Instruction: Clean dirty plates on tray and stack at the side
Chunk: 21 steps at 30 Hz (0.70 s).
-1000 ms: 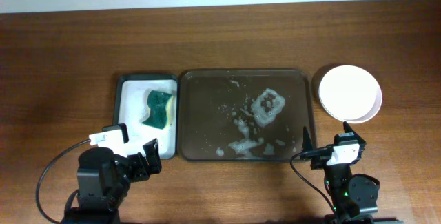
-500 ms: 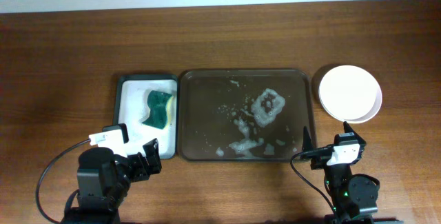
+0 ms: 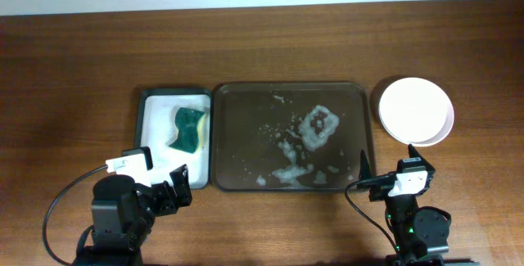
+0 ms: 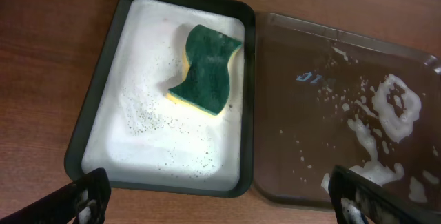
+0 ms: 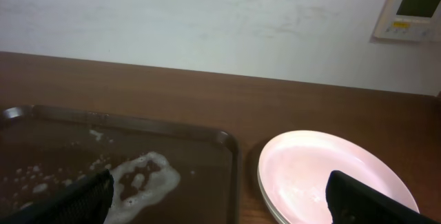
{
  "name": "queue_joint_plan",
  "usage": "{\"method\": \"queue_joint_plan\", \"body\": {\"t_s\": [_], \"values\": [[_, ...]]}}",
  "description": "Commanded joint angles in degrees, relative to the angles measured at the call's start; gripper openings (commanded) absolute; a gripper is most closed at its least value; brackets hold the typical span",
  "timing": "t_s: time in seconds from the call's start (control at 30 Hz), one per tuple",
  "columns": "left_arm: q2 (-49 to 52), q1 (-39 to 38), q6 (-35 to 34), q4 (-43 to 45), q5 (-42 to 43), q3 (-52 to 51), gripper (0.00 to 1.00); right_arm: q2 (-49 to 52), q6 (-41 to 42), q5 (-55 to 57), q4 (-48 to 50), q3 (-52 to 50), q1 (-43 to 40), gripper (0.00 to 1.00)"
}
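Observation:
The plates [image 3: 416, 110] stand stacked on the table right of the tray, the top one pinkish white and smear-free; the stack also shows in the right wrist view [image 5: 331, 182]. The dark brown tray [image 3: 246, 102] holds no plates, only patches of white foam [image 3: 318, 125]; it shows in the left wrist view [image 4: 303, 148] and the right wrist view [image 5: 207, 148]. My left gripper [image 4: 220, 200] is open and empty near the table's front edge, below the small black tray. My right gripper [image 5: 220, 196] is open and empty, in front of the gap between tray and plates.
A small black tray [image 3: 149, 102] with white foam and a green sponge [image 3: 188, 128] sits against the brown tray's left side; both show in the left wrist view [image 4: 96, 114] [image 4: 208, 69]. A wall with a control panel [image 5: 417, 10] lies beyond the table.

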Motion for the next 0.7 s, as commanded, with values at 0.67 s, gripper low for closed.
{"method": "queue_joint_plan", "body": {"t_s": [0.67], "values": [[-28.96, 0.81, 2.56, 29.9, -2.97, -28.61, 0.99, -0.59, 0.63, 1.09, -0.39, -0.31, 0.42, 0.99]]}}
